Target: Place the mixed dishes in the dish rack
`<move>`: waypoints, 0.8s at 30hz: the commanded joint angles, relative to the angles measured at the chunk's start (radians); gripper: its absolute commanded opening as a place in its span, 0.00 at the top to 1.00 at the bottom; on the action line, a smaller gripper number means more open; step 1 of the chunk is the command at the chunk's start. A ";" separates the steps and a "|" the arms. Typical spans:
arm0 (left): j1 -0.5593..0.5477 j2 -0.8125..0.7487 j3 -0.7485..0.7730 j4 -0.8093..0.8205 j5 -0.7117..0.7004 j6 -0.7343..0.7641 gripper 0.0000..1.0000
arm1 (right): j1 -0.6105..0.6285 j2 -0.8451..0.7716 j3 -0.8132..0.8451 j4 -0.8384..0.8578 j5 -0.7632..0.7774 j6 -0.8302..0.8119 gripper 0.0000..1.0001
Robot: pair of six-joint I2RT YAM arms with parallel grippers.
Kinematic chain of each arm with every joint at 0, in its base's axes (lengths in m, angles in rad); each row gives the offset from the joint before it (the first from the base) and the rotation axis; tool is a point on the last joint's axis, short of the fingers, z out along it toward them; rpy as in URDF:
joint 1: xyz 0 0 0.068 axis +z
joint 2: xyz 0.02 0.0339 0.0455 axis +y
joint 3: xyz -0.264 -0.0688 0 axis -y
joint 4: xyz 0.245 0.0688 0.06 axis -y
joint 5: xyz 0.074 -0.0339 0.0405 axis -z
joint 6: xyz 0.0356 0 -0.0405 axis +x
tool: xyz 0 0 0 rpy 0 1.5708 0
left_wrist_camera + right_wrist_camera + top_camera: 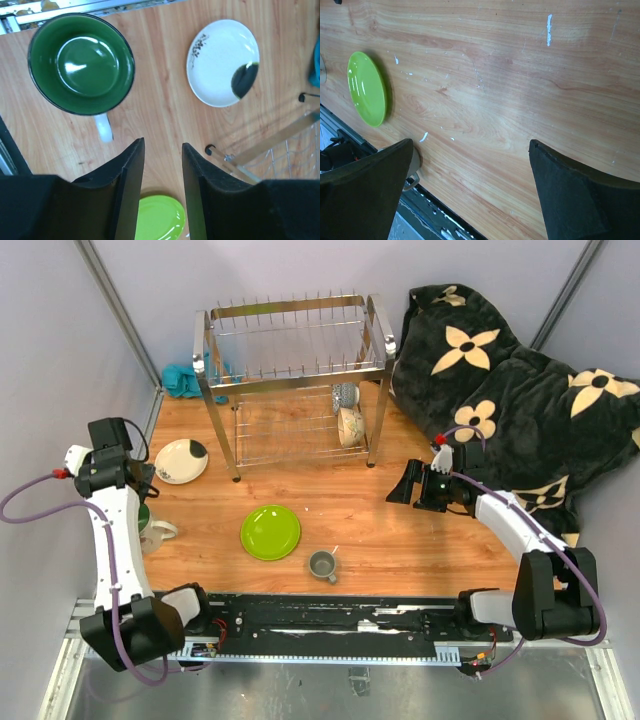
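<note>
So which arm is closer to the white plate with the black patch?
Left. The left fingers hang just beside the plate; the right fingers are across the table, by the blanket.

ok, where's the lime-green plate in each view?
Top external: lime-green plate centre-front, left of the small grey mug.
Left wrist: plate at bottom centre, cut by the edge.
Right wrist: plate at upper left.
Shared landmark: the wooden tabletop it lies on.
</note>
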 commanded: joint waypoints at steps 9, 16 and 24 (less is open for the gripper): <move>0.089 0.189 0.023 -0.013 0.018 0.150 0.57 | 0.028 -0.006 0.003 -0.010 0.027 -0.028 0.00; 0.134 0.194 -0.015 -0.002 -0.039 0.183 0.57 | 0.026 0.015 0.012 0.007 0.039 -0.019 0.00; 0.185 0.238 -0.052 0.043 -0.027 0.277 0.57 | 0.012 0.040 0.008 0.025 0.046 -0.014 0.00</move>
